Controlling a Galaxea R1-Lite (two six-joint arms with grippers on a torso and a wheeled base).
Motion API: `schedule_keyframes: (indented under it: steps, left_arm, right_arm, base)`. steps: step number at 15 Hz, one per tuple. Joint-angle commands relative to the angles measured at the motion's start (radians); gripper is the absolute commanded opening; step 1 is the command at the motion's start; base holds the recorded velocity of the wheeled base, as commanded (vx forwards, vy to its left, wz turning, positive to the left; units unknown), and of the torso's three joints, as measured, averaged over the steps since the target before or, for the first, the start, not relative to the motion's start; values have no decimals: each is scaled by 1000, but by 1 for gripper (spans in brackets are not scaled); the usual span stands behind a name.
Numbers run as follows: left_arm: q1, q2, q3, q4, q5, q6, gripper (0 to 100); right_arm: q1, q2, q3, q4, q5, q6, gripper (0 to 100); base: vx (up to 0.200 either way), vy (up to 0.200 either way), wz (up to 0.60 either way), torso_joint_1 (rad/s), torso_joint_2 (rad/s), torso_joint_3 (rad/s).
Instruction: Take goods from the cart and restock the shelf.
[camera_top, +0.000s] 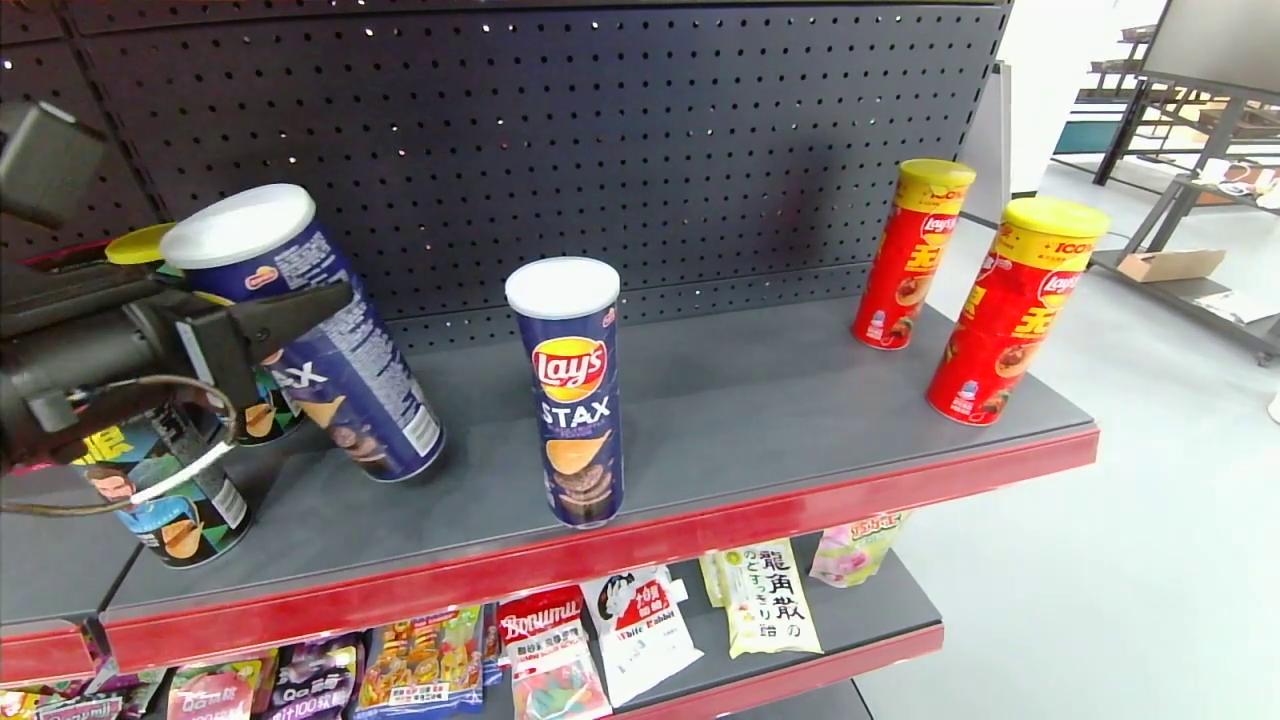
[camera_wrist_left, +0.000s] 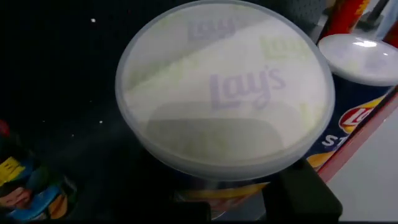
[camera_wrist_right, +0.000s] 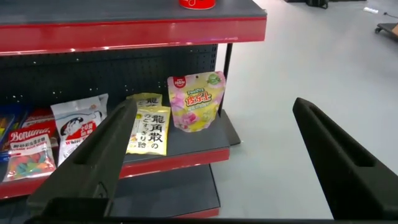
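- Here, a grey shelf (camera_top: 760, 400) with a red front edge and a dark pegboard back is seen from above.
- At the left of the shelf, a blue chip can (camera_top: 340, 370) with a white lid is clamped by the left gripper (camera_top: 290, 320), whose jaws are closed around the can's upper half.
- This can is held tilted, with its lid leaning left and its base low over the deck; whether the base touches the deck cannot be told.
- A second blue can (camera_top: 575, 400) is stood upright to the right of it, near the front edge.
- A far red can (camera_top: 910, 255) and a near red can (camera_top: 1010, 310), both yellow-lidded, are stood at the right end, well apart from the blue ones.
- A dark can (camera_top: 180, 510) is placed at the near left, under the left arm.
- The right gripper (camera_wrist_right: 212, 106) is held level with the lower shelf (camera_wrist_right: 180, 163), its jaws spread wide apart.
- Snack bags (camera_wrist_right: 149, 127) are laid along that lower shelf.
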Motion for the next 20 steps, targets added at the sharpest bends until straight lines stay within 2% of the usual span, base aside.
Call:
schedule_keyframes:
  steps: [1,6,11,17,20]
  left_arm:
    - [-17,134,-78,-3,-8,-4,0]
    - [-20,292,-208,-5,0,-5,0]
    - [-50,427,-349,-3,0,-13,0]
    - [-85,507,-408,-3,-9,-13,0]
    - [-94,554,-472,0,-11,-14,0]
  right_arm:
    - [0,3,0,0,1,-8,100]
    - [0,3,0,0,1,-39,100]
    - [0,3,0,0,1,-40,100]
    - [0,3,0,0,1,-45,100]
    - [0,3,0,0,1,-53,100]
  base:
    - [0,0,0,0,0,0]
    - [0,0,0,0,0,0]
    - [0,0,0,0,0,0]
    - [0,0,0,0,0,0]
    - [0,0,0,0,0,0]
